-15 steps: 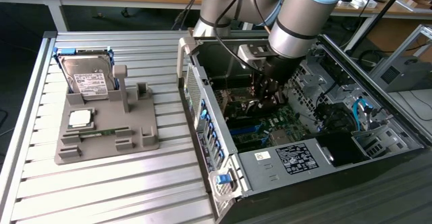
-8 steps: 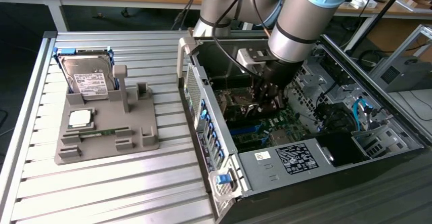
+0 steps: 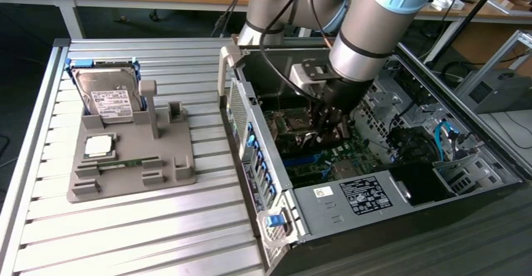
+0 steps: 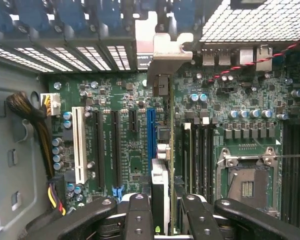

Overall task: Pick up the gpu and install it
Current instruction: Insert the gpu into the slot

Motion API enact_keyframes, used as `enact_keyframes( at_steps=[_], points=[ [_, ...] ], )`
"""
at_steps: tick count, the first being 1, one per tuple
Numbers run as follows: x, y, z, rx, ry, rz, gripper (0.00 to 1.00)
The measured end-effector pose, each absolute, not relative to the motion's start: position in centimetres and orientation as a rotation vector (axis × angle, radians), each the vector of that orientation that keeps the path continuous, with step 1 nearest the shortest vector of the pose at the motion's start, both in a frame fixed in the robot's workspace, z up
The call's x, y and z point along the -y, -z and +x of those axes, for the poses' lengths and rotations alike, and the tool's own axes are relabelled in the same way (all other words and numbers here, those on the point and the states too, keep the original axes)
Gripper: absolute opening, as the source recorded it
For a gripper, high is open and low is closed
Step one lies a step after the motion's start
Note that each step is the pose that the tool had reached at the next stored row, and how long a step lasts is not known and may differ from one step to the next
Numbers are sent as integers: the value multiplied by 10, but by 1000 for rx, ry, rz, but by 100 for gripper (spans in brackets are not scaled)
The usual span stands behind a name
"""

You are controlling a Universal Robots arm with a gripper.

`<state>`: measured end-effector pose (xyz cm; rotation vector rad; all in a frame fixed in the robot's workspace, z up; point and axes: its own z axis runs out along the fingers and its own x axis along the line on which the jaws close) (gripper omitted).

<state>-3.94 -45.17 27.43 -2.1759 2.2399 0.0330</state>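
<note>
My gripper (image 3: 331, 125) is down inside the open computer case (image 3: 249, 133), just above the motherboard (image 3: 332, 157). In the wrist view its black fingers (image 4: 138, 216) are shut on the gpu (image 4: 170, 160), which I see edge-on as a thin green card. The card's silver end bracket (image 4: 162, 52) reaches the case's rear slot openings. The card's lower edge runs along the blue expansion slot (image 4: 151, 135), close beside it; whether it is seated in the slot cannot be told.
On the slatted table, a grey fixture (image 3: 171, 164) holds a silver hard drive (image 3: 108, 95), a processor chip (image 3: 98, 145) and a memory stick (image 3: 133, 163). Inside the case are a white slot (image 4: 80, 145), the processor socket (image 4: 247, 185) and power cables (image 4: 30, 125).
</note>
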Motion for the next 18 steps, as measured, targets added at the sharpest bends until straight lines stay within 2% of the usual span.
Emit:
enact_keyframes(
  at_steps=[18],
  points=[
    [458,-273,-56,-2246,-20,-2182,27]
  ],
)
